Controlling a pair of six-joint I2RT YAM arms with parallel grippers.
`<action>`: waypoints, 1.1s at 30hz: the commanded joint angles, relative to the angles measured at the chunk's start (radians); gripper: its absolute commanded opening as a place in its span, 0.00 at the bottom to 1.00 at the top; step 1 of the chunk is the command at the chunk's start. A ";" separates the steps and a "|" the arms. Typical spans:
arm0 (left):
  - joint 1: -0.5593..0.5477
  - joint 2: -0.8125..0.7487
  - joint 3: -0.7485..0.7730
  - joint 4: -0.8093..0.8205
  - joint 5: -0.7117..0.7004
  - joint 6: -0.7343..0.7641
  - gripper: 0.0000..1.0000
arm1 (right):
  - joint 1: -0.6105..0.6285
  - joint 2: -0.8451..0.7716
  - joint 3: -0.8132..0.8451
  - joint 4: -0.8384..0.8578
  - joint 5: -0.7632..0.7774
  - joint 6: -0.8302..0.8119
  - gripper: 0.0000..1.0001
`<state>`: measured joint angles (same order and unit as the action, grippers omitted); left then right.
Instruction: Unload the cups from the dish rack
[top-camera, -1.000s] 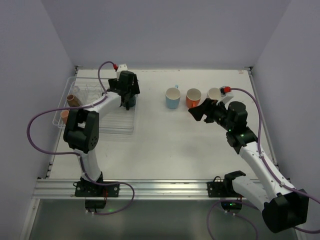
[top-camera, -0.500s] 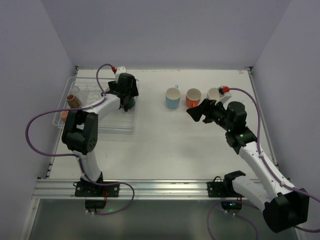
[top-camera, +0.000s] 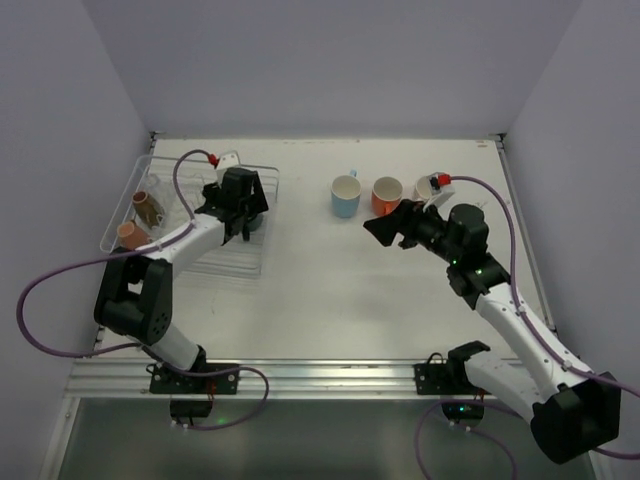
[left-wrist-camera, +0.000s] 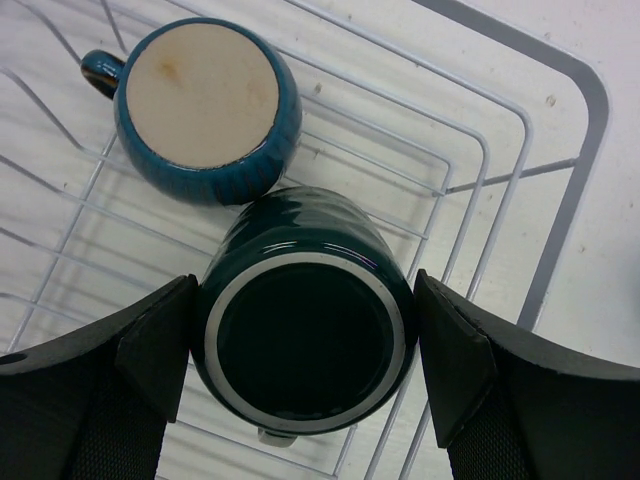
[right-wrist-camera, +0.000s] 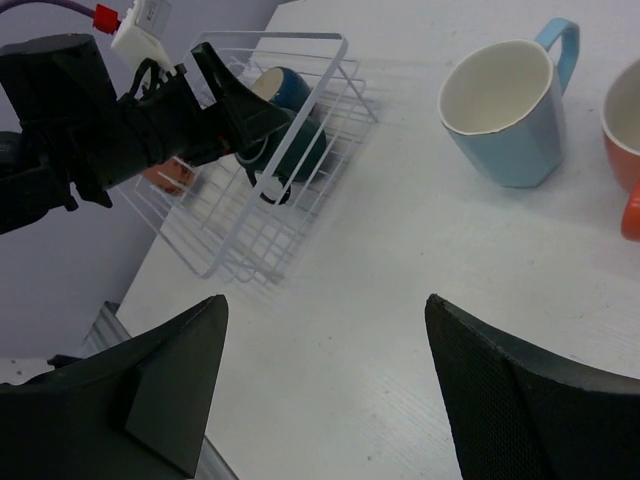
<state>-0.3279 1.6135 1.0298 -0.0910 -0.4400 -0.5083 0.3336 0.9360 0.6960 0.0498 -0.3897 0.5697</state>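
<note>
My left gripper (top-camera: 243, 212) is shut on a dark teal cup (left-wrist-camera: 305, 340), with one finger on each side of it, over the right end of the wire dish rack (top-camera: 262, 262). The right wrist view also shows this cup (right-wrist-camera: 292, 152), tilted. A second teal cup (left-wrist-camera: 205, 110) lies base-up in the rack (left-wrist-camera: 590, 120) just beyond it. A small brown cup (top-camera: 146, 206) and a small pink cup (top-camera: 128, 234) stand at the rack's left end. A light blue cup (top-camera: 346, 195), an orange cup (top-camera: 386, 195) and a partly hidden white cup (top-camera: 422, 189) stand on the table. My right gripper (top-camera: 385, 228) is open and empty.
The rack sits at the table's far left, close to the left wall. The three unloaded cups form a row right of centre; the light blue one (right-wrist-camera: 510, 105) and the orange one (right-wrist-camera: 625, 150) are just ahead of my right gripper (right-wrist-camera: 325, 390). A purple cable loops off each arm.
My left gripper has drawn back toward the near side with the dark teal cup, and its elbow has swung left. My right gripper has drifted a little left.
</note>
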 joint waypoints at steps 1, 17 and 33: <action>-0.002 -0.096 -0.069 -0.026 -0.057 -0.019 0.00 | 0.047 0.010 0.030 0.070 -0.020 0.036 0.82; 0.033 -0.257 -0.113 -0.010 0.010 -0.009 0.00 | 0.338 0.236 0.194 0.219 0.041 0.141 0.82; 0.039 -0.538 -0.036 -0.027 0.401 -0.122 0.00 | 0.369 0.336 0.212 0.379 0.005 0.242 0.82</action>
<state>-0.2947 1.1664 0.9329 -0.2153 -0.1932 -0.5667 0.6956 1.2732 0.9047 0.2897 -0.3813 0.7670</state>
